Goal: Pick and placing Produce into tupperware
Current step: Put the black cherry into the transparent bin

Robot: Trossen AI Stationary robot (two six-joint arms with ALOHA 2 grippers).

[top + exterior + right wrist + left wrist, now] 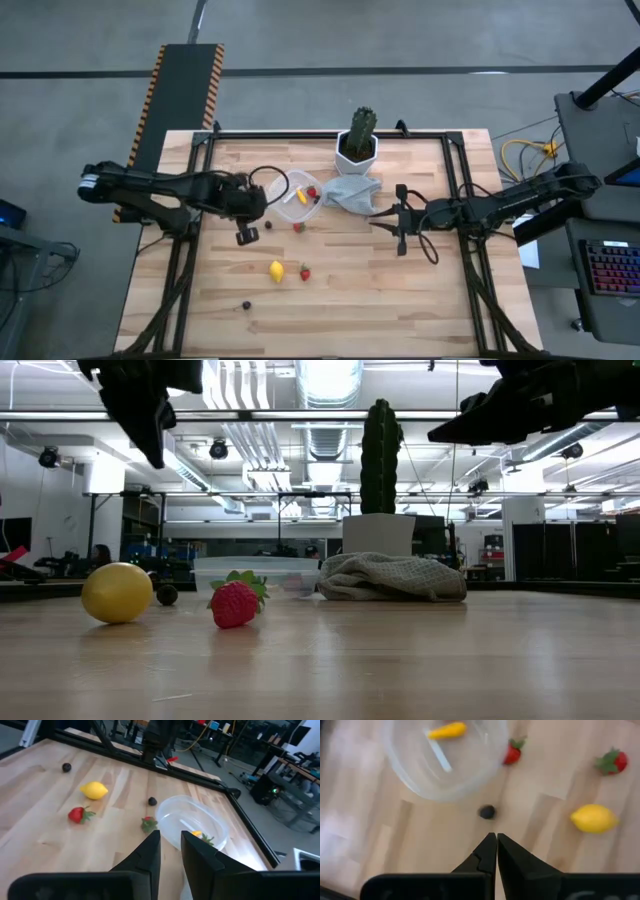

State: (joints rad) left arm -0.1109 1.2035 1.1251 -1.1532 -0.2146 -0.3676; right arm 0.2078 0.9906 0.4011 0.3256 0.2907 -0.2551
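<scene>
The clear round tupperware (297, 198) stands on the table left of the cloth, with a red strawberry piece (312, 192) and an orange-yellow piece (447, 730) inside. On the wood lie a strawberry (297, 227) beside its rim, a dark round piece (487, 812), a lemon (276, 270), another strawberry (304, 272) and a second dark piece (246, 305). My left gripper (496, 838) is shut and empty; it points steeply down above the dark piece nearest the tupperware. My right gripper (170, 837) hovers right of the tupperware with a gap between its fingers, holding nothing.
A pale crumpled cloth (352, 192) lies right of the tupperware, below my right gripper's tips. A cactus in a white pot (357, 140) stands at the far edge behind it. A black frame rail (330, 135) runs round the table. Bare wood stretches across the near right half.
</scene>
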